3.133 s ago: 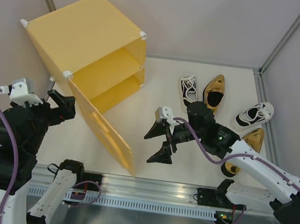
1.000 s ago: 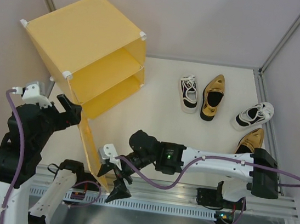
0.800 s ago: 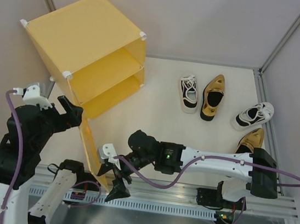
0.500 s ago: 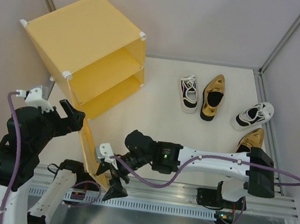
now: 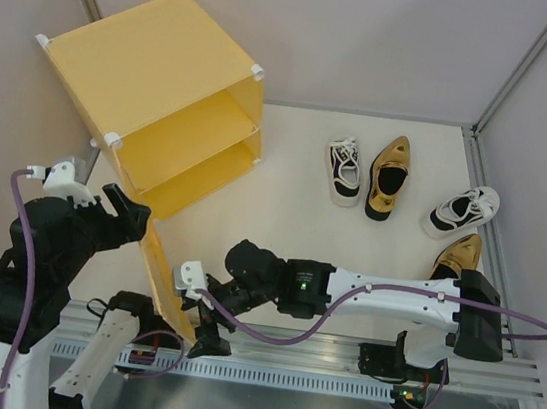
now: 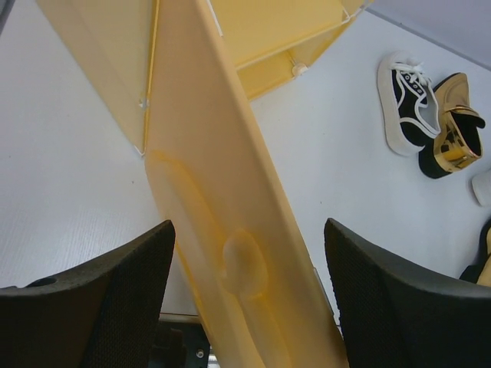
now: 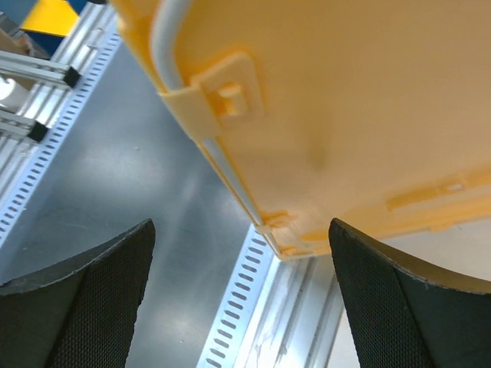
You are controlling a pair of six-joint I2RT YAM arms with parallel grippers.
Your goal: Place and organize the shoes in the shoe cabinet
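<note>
The yellow shoe cabinet (image 5: pixel 142 56) stands at the back left, its door (image 5: pixel 165 281) swung out toward the near edge. My left gripper (image 5: pixel 129 214) hovers open above the door; in the left wrist view the door (image 6: pixel 230 230) passes between the wide-apart fingers (image 6: pixel 92 307) without touching them. My right gripper (image 5: pixel 203 318) is open at the door's free corner (image 7: pixel 345 115), which lies between its fingers (image 7: pixel 414 299). One sneaker (image 5: pixel 344 171) and a gold slip-on (image 5: pixel 389 176) lie side by side mid-table. Another sneaker (image 5: pixel 464 212) and gold slip-on (image 5: pixel 458 257) lie at the right.
The slotted aluminium rail (image 5: pixel 334 359) runs along the near edge under the right gripper, and grey metal floor (image 7: pixel 115 192) shows below it. Grey walls enclose the table at the back and right. The right arm (image 5: pixel 393 296) stretches across the front of the table.
The door has swung further open to the left and the cabinet has shifted slightly. My right gripper has moved left with the door's corner. The shoes have not moved.
</note>
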